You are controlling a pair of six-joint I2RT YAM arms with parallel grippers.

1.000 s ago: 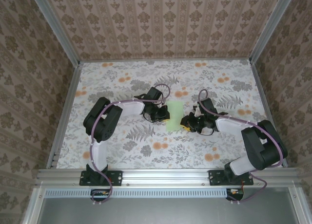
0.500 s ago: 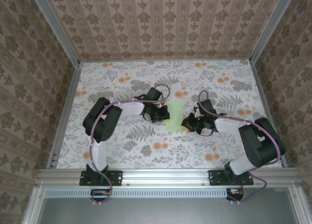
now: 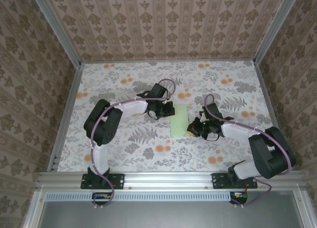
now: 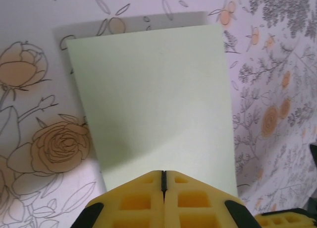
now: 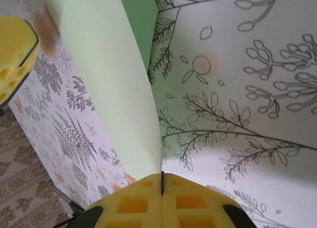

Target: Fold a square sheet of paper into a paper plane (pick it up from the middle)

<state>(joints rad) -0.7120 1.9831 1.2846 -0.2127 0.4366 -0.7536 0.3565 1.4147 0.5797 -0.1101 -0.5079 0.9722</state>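
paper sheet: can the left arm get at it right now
likely yes: the left tool sits shut at the edge of the sheet with nothing between; the right tool pinches another edge, out of its way

One paper sheet, two hands

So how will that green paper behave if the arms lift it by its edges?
Probably floppy: the green paper bows up from the table toward the shut right gripper. Likely very light, since that fingertip pinch raises its edge. It may slip or crease easily: the surface before the shut left gripper looks smooth and thin.
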